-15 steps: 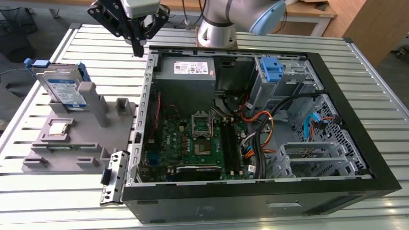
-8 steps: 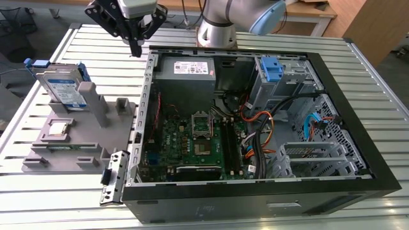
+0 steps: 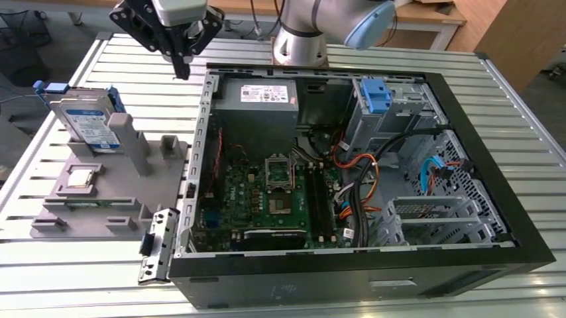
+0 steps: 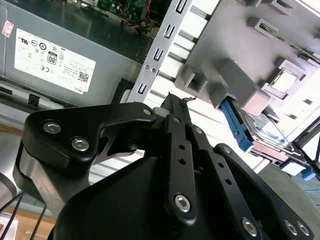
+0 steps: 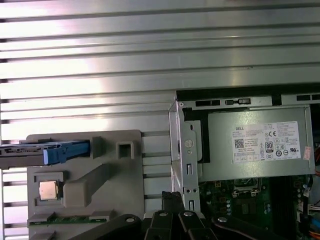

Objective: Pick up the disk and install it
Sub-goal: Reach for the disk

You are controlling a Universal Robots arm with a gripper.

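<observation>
The disk (image 3: 89, 124), a silver drive with a white-and-blue label in a blue carrier, stands on edge in a slot of the grey holder (image 3: 115, 199) at the exterior view's left. My gripper (image 3: 181, 66) hangs above the table between the holder and the open computer case (image 3: 354, 172), up and to the right of the disk and well apart from it. Its fingers are shut with nothing between them. The first wrist view has the disk (image 5: 45, 153) edge-on and the gripper (image 5: 172, 196) by the case wall. The second wrist view catches the disk (image 4: 265, 134) beyond the shut gripper (image 4: 175, 102).
A small square silver chip (image 3: 81, 177) lies in the holder in front of the disk. Inside the case are a grey power supply (image 3: 261, 99), the motherboard (image 3: 265, 199), cables and a blue bracket (image 3: 378, 96) in the drive cage. The slatted metal table (image 3: 89, 278) surrounds everything.
</observation>
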